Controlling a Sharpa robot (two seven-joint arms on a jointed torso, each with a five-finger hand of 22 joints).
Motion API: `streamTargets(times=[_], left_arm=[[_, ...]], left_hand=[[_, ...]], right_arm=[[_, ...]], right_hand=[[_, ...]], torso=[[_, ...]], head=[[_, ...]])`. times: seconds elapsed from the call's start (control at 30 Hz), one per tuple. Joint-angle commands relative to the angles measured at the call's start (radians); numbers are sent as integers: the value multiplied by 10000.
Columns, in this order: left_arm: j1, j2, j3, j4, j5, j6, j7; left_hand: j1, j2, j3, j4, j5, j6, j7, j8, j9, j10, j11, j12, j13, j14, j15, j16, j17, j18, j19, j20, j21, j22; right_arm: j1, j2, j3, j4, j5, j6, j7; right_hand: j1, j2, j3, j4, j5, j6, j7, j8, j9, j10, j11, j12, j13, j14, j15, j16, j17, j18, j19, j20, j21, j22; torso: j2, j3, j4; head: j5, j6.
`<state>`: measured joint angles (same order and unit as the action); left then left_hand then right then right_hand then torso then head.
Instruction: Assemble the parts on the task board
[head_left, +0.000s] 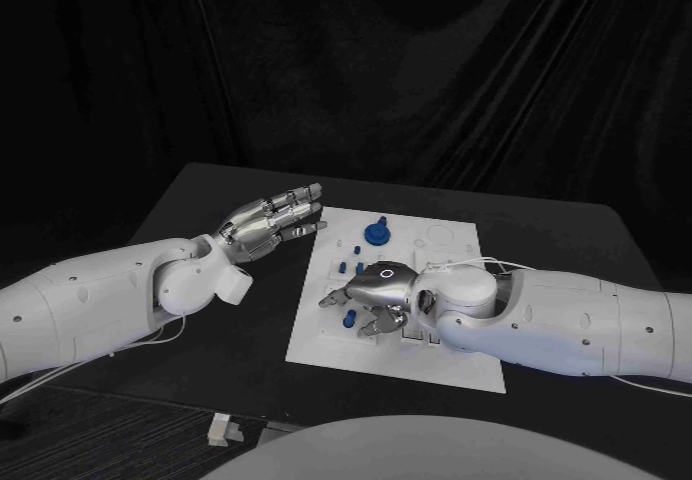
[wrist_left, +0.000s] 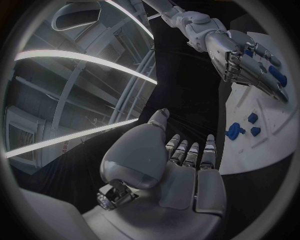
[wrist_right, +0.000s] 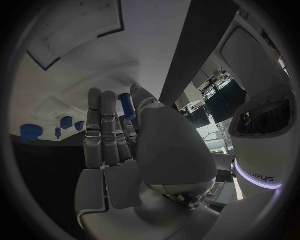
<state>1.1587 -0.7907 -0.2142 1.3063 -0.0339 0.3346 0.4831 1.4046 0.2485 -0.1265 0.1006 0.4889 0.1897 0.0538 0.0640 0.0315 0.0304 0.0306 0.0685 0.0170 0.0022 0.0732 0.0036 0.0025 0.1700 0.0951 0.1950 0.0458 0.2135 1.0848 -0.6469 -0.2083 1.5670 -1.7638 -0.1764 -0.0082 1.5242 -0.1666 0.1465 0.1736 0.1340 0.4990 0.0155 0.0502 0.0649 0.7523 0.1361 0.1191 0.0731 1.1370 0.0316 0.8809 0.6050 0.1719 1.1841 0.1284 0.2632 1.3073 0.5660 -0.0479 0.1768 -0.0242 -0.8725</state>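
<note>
- right hand (head_left: 378, 295) over the near-left part of the task board (head_left: 462, 365), fingers apart, grasping nothing I can make out; a blue peg (wrist_right: 127, 106) lies just beside its fingertips
- left hand (head_left: 268, 222) released, off the board's far-left edge

White board (head_left: 450, 360) lay flat on black table (head_left: 577, 225). Left hand (head_left: 270, 221) hovered just off board's left edge, fingers straight and together, holding nothing. Right hand (head_left: 372, 296) rested low over board's middle, fingers curled down beside small blue peg (head_left: 348, 320) (contact unclear). Larger blue part (head_left: 376, 233) stood near board's far edge.
</note>
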Motion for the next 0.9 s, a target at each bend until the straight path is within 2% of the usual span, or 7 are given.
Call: streamTargets(times=[0.03,0.07,0.3,0.4,0.57,0.7,0.9], left_arm=[[-19,18,11,6,67,138,77],[-20,15,11,6,67,139,77],[-24,2,11,-1,67,125,67],[-25,-3,11,4,67,118,73],[-26,-28,11,19,67,76,82],[-26,-35,11,13,67,31,99],[-26,-2,10,-11,67,-20,98]], left_hand=[[-45,60,-9,9,44,22,25,47,12,-57,-8,-33,-10,-2,65,44,3,102,7,-2,3,11],[-45,60,-9,9,44,22,25,47,12,-57,-8,-33,-10,-2,65,44,3,102,7,-2,3,11],[-47,61,-9,10,42,43,31,56,15,-59,-6,-34,-11,-2,65,43,2,102,9,0,5,13],[-47,61,-9,10,42,43,31,56,15,-59,-6,-34,-11,-2,65,43,2,102,9,0,5,13],[-48,61,-8,9,42,68,37,68,20,-56,-2,-24,-8,-1,65,49,4,102,12,1,7,15],[-49,58,-9,8,46,98,46,83,25,-53,5,-14,-5,2,64,56,7,102,18,3,10,21],[-51,52,-12,7,49,120,55,95,28,-48,10,-3,-3,3,64,61,8,103,26,5,15,31]], right_arm=[[-12,-88,8,27,-82,-419,2],[-10,-124,8,42,-82,-586,60],[217,-688,9,397,-29,-2193,560],[569,-1137,9,721,231,-2785,672],[1351,-2076,9,1313,1415,-3397,660],[1935,-2776,9,1549,2444,-3504,411],[2397,-3481,7,1329,3305,-2631,-248]], right_hand=[[298,-329,-445,849,-135,-761,-215,-30,-152,-555,37,206,3,-111,29,89,-32,55,-68,36,-97,177],[523,-449,-584,1211,-157,-949,-267,-34,-178,-744,37,412,18,-132,31,136,-55,63,-57,65,-145,175],[199,-603,-772,1234,-365,-855,-268,22,-157,-929,12,831,52,-117,26,232,-93,75,-1,84,-209,179],[220,-400,-608,1212,-345,-444,-85,128,-109,-872,-50,1230,100,-56,-27,308,-121,89,96,53,-224,191],[496,166,-262,1010,91,1573,540,647,118,-218,-143,2430,328,115,-129,464,-193,90,346,-54,-206,230],[560,484,-165,750,452,3038,1077,1165,345,995,-306,3602,708,288,-87,591,-228,71,508,-60,-129,251],[404,555,-176,517,487,4177,1089,1404,552,2264,-893,6678,2456,534,-563,651,-248,80,689,-360,97,262]], torso=[[3,-2,12],[6,1,12],[4,1,13],[3,-1,18],[4,-11,5],[9,-14,3],[34,-3,25]], head=[[-11,-1],[-10,-1],[-67,-1],[-98,-1],[-127,-1],[-186,-1],[-343,-1]])
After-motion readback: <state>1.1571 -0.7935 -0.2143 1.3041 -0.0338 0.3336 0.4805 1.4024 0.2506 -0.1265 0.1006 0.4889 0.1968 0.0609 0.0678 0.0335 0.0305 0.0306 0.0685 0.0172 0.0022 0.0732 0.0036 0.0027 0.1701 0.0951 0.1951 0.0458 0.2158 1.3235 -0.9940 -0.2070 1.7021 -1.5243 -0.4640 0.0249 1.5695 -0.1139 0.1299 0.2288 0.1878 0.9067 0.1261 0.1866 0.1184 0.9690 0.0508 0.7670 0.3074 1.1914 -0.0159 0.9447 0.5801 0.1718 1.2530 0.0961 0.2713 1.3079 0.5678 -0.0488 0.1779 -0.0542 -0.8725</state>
